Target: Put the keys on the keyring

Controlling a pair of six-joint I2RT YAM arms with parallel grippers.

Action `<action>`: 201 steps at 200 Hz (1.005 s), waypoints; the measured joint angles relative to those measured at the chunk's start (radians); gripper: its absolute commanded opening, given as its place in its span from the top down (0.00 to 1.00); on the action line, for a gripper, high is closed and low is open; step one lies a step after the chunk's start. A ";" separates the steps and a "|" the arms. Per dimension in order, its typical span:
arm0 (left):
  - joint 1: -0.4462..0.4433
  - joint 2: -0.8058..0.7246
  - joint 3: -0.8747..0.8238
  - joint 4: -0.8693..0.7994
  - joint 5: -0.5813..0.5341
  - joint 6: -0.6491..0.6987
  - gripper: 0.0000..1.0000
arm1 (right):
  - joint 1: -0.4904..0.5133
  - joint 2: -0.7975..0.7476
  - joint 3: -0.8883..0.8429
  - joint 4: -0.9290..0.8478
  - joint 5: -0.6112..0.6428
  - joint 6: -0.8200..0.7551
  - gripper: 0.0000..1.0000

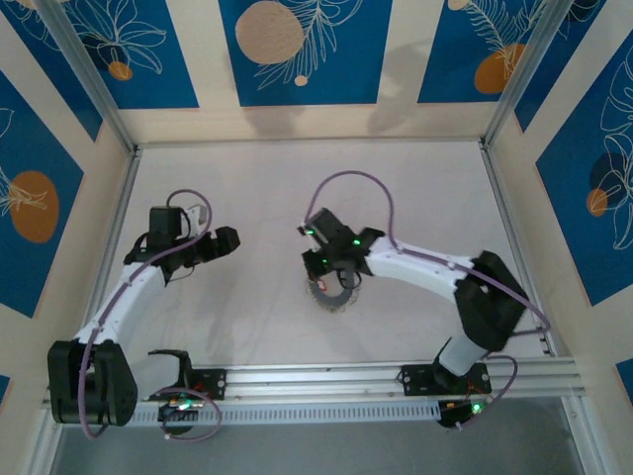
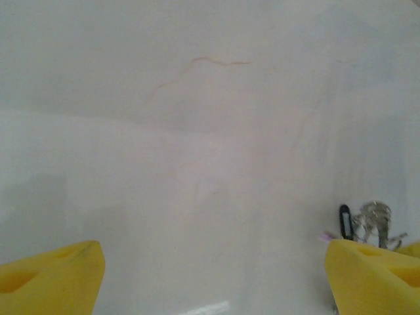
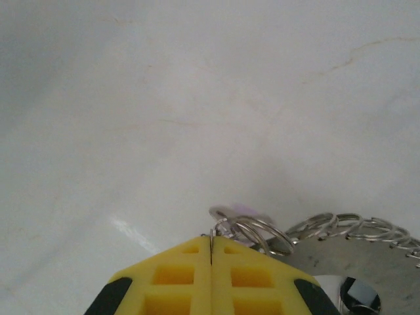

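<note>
**Right gripper (image 3: 211, 248) clenched beside the keyring (image 3: 367, 266)**

The pads (image 3: 177, 272) are seen pressed flat together, a thin silvery loop (image 3: 223, 228) at their seam; whether it is pinched cannot be told. The lilac key (image 3: 244, 210) is glimpsed at one o'clock of the tips, the keyring at three o'clock. The left gripper (image 2: 210, 275) is spread wide and released, with the dark-outlined key (image 2: 345, 222) toward its three o'clock.
</note>
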 measured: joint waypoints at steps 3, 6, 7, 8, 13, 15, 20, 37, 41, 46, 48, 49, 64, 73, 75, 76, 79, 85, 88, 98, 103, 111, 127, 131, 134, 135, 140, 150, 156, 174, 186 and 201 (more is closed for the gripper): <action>-0.008 -0.004 0.000 0.005 0.005 0.007 0.14 | -0.009 -0.021 -0.027 0.026 -0.013 -0.011 1.00; -0.016 -0.008 0.000 0.010 0.010 0.015 0.14 | -0.018 -0.039 -0.056 0.058 -0.028 -0.021 1.00; -0.019 -0.010 0.000 0.013 0.013 0.017 0.15 | -0.021 -0.049 -0.070 0.072 -0.036 -0.025 1.00; -0.021 -0.010 0.000 0.014 0.014 0.019 0.15 | -0.022 -0.054 -0.077 0.078 -0.039 -0.028 1.00; -0.034 -0.016 0.000 0.022 0.024 0.034 0.16 | -0.035 -0.086 -0.124 0.130 -0.066 -0.047 1.00; -0.039 -0.018 0.000 0.026 0.029 0.038 0.17 | -0.039 -0.100 -0.142 0.151 -0.077 -0.055 1.00; -0.051 -0.022 0.000 0.033 0.039 0.050 0.18 | -0.050 -0.131 -0.187 0.198 -0.105 -0.072 1.00; -0.098 -0.026 0.000 0.067 0.071 0.089 0.20 | -0.093 -0.219 -0.302 0.335 -0.200 -0.114 1.00; -0.105 -0.026 0.000 0.072 0.076 0.095 0.21 | -0.102 -0.233 -0.319 0.359 -0.217 -0.121 1.00; -0.113 -0.026 0.000 0.078 0.083 0.102 0.21 | -0.109 -0.242 -0.330 0.381 -0.230 -0.126 1.00; -0.115 -0.026 0.000 0.079 0.086 0.106 0.21 | -0.113 -0.245 -0.334 0.391 -0.238 -0.129 1.00; -0.117 -0.026 0.000 0.080 0.088 0.109 0.21 | -0.114 -0.247 -0.336 0.398 -0.242 -0.131 1.00; -0.153 -0.025 -0.001 0.095 0.099 0.145 0.24 | -0.153 -0.261 -0.364 0.484 -0.303 -0.147 1.00; -0.193 -0.018 -0.001 0.132 0.115 0.174 0.26 | -0.185 -0.294 -0.404 0.539 -0.354 -0.157 1.00; -0.207 -0.014 -0.002 0.138 0.121 0.183 0.26 | -0.195 -0.304 -0.414 0.551 -0.363 -0.159 1.00; -0.215 -0.013 -0.002 0.143 0.125 0.191 0.26 | -0.197 -0.307 -0.417 0.556 -0.366 -0.159 1.00; -0.230 -0.011 -0.002 0.153 0.130 0.200 0.27 | -0.211 -0.321 -0.432 0.572 -0.380 -0.163 1.00; -0.262 -0.004 -0.002 0.172 0.146 0.226 0.31 | -0.232 -0.340 -0.455 0.603 -0.406 -0.169 1.00; -0.274 0.000 -0.002 0.182 0.152 0.232 0.32 | -0.245 -0.350 -0.469 0.623 -0.420 -0.174 1.00; -0.316 0.013 -0.002 0.212 0.178 0.282 0.34 | -0.272 -0.367 -0.501 0.678 -0.458 -0.184 1.00; -0.333 0.020 -0.002 0.227 0.185 0.303 0.34 | -0.280 -0.372 -0.514 0.702 -0.479 -0.192 1.00; -0.356 0.028 -0.002 0.244 0.194 0.344 0.35 | -0.288 -0.377 -0.533 0.741 -0.513 -0.202 1.00; -0.401 0.042 -0.002 0.266 0.198 0.431 0.35 | -0.296 -0.379 -0.550 0.785 -0.565 -0.221 1.00; -0.409 0.045 -0.002 0.269 0.198 0.451 0.35 | -0.298 -0.379 -0.551 0.793 -0.578 -0.226 1.00; -0.414 0.047 -0.002 0.272 0.198 0.463 0.35 | -0.299 -0.379 -0.552 0.801 -0.589 -0.230 1.00; -0.415 0.048 -0.002 0.272 0.198 0.466 0.35 | -0.300 -0.379 -0.552 0.802 -0.591 -0.231 1.00; -0.425 0.052 0.000 0.276 0.198 0.489 0.35 | -0.301 -0.379 -0.553 0.812 -0.606 -0.238 1.00; -0.438 0.060 0.004 0.280 0.200 0.526 0.35 | -0.304 -0.380 -0.554 0.835 -0.632 -0.253 1.00; -0.444 0.066 0.009 0.281 0.202 0.548 0.35 | -0.306 -0.383 -0.557 0.850 -0.647 -0.261 1.00; -0.454 0.073 0.020 0.288 0.212 0.616 0.47 | -0.310 -0.396 -0.566 0.888 -0.689 -0.283 1.00; -0.461 0.073 0.029 0.286 0.231 0.673 0.48 | -0.310 -0.402 -0.568 0.905 -0.713 -0.298 1.00; -0.473 0.073 0.042 0.287 0.240 0.723 0.49 | -0.311 -0.411 -0.568 0.918 -0.741 -0.311 1.00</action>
